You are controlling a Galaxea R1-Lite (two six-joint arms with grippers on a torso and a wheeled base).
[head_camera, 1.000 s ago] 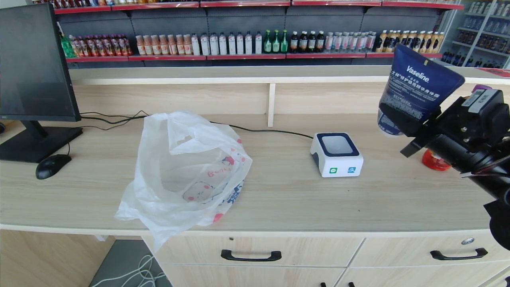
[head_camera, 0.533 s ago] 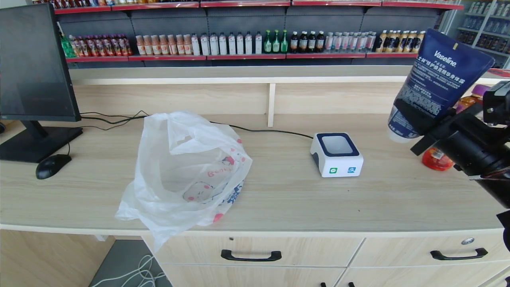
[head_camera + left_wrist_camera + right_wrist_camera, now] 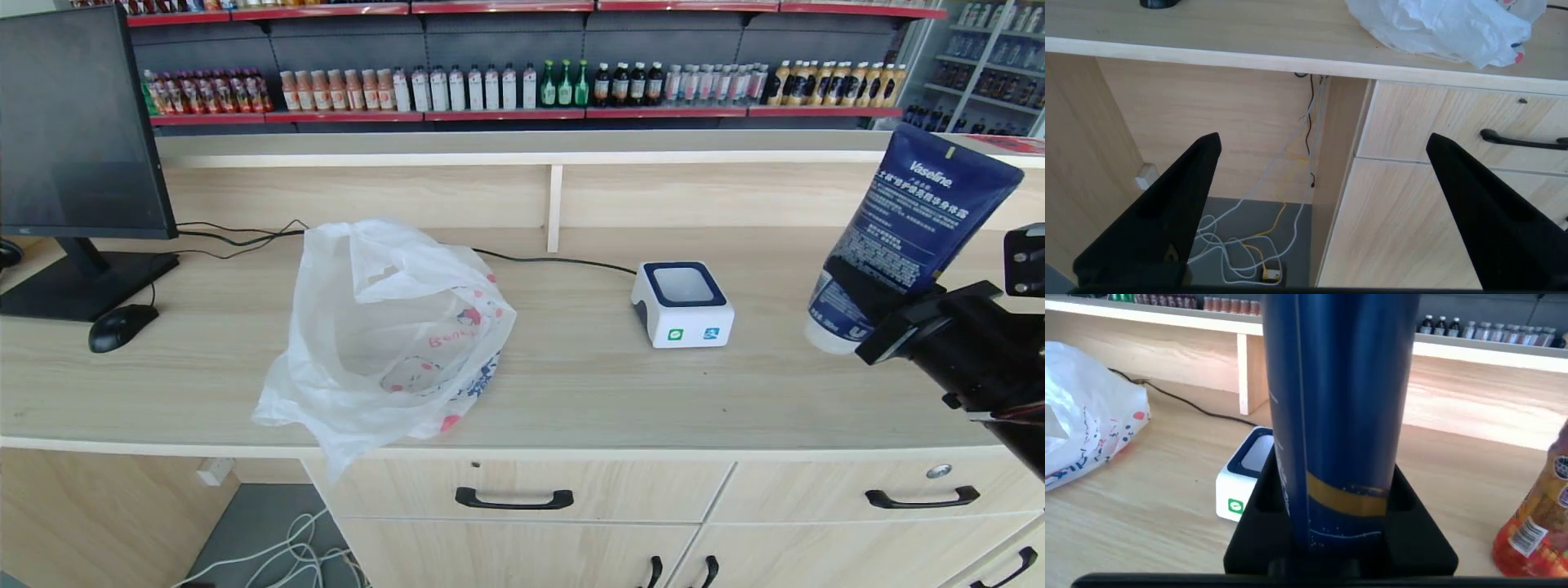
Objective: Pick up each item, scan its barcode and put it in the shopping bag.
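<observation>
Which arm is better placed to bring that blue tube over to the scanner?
The right. The right gripper is clamped on the blue tube, held up to the right of the scanner. The left gripper is open and empty, down below the counter top.

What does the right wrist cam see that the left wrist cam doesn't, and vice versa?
Right wrist, not left: the right gripper shut on the blue tube, the white scanner on the counter beyond it, an orange bottle to one side, and stocked shelves behind.
Left wrist, not right: the open left gripper facing the cabinet front, a drawer handle, and loose cables on the floor under the counter.
Both: the shopping bag and the wooden counter.
</observation>
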